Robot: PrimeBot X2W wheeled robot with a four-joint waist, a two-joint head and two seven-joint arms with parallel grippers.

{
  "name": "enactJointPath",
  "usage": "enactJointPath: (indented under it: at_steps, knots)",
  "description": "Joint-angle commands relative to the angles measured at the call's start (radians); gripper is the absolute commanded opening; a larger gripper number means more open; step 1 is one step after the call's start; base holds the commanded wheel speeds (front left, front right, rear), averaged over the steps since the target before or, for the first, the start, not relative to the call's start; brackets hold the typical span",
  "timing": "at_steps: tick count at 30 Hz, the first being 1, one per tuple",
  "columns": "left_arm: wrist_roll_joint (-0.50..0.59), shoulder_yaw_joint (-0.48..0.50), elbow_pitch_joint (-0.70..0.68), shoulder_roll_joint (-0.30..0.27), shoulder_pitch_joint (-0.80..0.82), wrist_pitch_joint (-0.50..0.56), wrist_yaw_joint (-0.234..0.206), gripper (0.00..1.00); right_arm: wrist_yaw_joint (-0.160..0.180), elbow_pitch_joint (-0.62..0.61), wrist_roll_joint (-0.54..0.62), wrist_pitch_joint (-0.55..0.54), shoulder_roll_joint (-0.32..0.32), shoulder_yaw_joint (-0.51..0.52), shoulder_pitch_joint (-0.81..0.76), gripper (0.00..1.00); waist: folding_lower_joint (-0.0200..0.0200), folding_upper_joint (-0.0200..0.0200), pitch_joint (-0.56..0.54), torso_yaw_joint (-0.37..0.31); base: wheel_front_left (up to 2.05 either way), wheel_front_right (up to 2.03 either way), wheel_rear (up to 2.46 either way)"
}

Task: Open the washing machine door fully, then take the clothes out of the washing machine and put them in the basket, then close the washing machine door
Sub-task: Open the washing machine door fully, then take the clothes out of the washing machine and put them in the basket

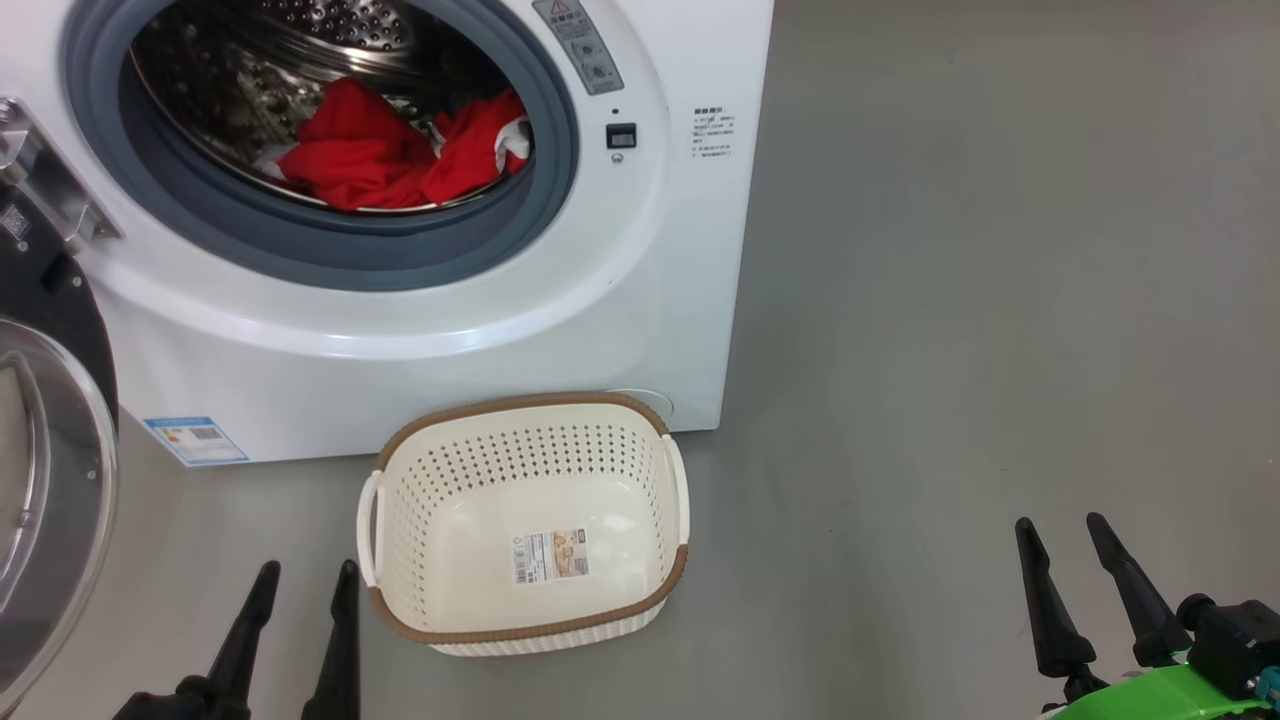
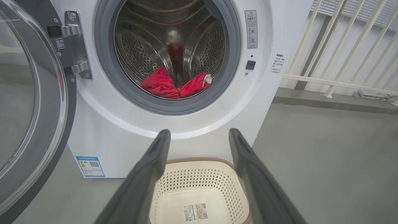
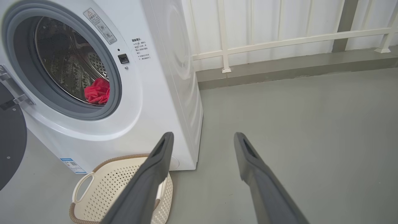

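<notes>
Head view: a white washing machine (image 1: 480, 330) stands on a grey floor. Its round door (image 1: 50, 480) is swung wide to the robot's left, glass bowl facing out. Red clothes (image 1: 380, 165) with a touch of white trim lie heaped at the bottom of the steel drum (image 1: 220, 90). A cream basket (image 1: 520, 403) with a brown rim sits on the floor right in front of the machine; whether they touch cannot be told. It holds nothing but a sticker.

The left gripper (image 1: 309, 568) is held up in the air, pointing towards the machine, its 2 dark fingers apart and holding nothing. The right gripper (image 1: 1061, 522) is well apart from the basket, its 2 fingers also spread and empty.

The door looks fully open, so step 1 seems done, and taking out the clothes has not begun. The next move likely calls for one arm to rise, reach past the grey gasket (image 1: 330, 260) and close on the soft heap, which may snag on the rubber lip.

The left wrist view looks straight into the drum and shows the door hinge (image 2: 73, 46), with the basket directly under the fingers. The right wrist view looks from the side, showing the machine's side panel and a white railing (image 3: 279, 39) behind.
</notes>
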State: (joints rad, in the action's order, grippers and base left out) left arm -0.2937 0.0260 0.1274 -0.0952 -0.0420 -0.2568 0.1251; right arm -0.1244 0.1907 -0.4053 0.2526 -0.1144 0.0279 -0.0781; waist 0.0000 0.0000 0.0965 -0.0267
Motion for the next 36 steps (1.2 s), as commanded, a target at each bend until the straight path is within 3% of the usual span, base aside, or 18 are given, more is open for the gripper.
enactJointPath:
  at_steps: [1,24,36]
  knots:
    - [0.000,0.032,-0.020,-0.012,0.031,-0.005,0.006,1.00,-0.006,-0.027,-0.003,0.009,-0.012,-0.016,0.023,1.00,0.0000,0.0000,0.000,0.003,0.00,0.00,0.00]
    - [-0.030,0.038,-0.017,-0.014,0.042,-0.005,0.006,1.00,-0.006,-0.030,-0.003,0.009,-0.013,-0.031,0.031,1.00,0.0000,0.0000,0.017,0.022,0.01,-0.01,0.00]
    - [-0.058,0.016,-0.015,-0.029,0.056,-0.005,0.006,1.00,-0.006,-0.027,-0.001,0.009,-0.009,-0.034,0.041,1.00,0.0000,0.0000,0.027,0.033,0.99,-0.99,0.00]
